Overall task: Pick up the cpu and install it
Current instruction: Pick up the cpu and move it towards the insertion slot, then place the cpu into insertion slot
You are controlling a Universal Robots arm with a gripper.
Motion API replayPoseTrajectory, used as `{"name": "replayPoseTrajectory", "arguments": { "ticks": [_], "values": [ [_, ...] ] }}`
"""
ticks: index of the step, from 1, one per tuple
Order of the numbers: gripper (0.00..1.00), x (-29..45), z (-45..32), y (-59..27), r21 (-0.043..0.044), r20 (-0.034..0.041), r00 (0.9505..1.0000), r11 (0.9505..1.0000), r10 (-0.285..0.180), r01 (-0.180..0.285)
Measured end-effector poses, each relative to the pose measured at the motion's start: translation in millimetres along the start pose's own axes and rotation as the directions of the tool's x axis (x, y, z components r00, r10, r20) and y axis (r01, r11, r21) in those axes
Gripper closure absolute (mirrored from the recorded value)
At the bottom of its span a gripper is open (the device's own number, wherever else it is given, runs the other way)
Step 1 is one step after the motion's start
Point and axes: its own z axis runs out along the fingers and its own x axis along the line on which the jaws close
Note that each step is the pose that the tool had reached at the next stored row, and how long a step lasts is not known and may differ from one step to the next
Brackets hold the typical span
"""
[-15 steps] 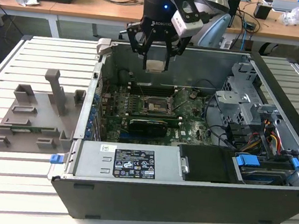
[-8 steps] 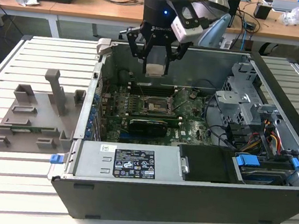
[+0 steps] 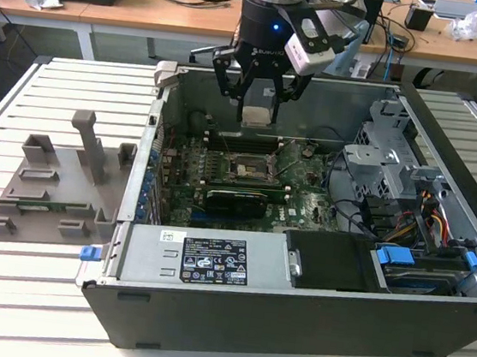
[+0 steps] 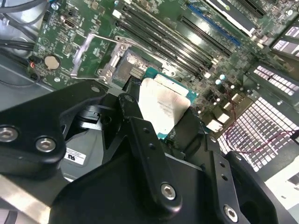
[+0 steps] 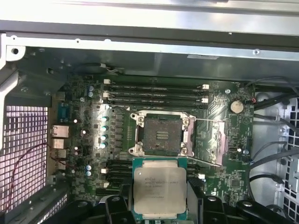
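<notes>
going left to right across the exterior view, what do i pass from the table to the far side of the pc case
grey plastic fixture → blue clip at the case's near corner → gripper shut on the cpu → metal drive cage → blue tab by the case's wall

Part of the cpu (image 4: pixel 164 105) behind the end effector (image 4: pixel 161 119) in the second wrist view

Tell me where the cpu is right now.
In the exterior view the cpu hangs in the gripper above the motherboard in the open computer case, close to its empty socket.
</notes>
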Motion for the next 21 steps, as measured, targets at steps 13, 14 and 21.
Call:
{"name": "replayPoseTrajectory", "arguments": {
  "ticks": [13,14,21],
  "values": [
    [0.46,-0.9,0.3,0.0,0.0001,-0.0017,0.995,0.995,0.1,-0.1],
    [0.46,-0.9,0.3,0.0,0.0001,-0.0019,0.9934,0.9934,0.115,-0.115],
    [0.46,-0.9,0.8,0.0,0.0003,-0.0044,0.9588,0.9588,0.284,-0.284]
  ]
}}
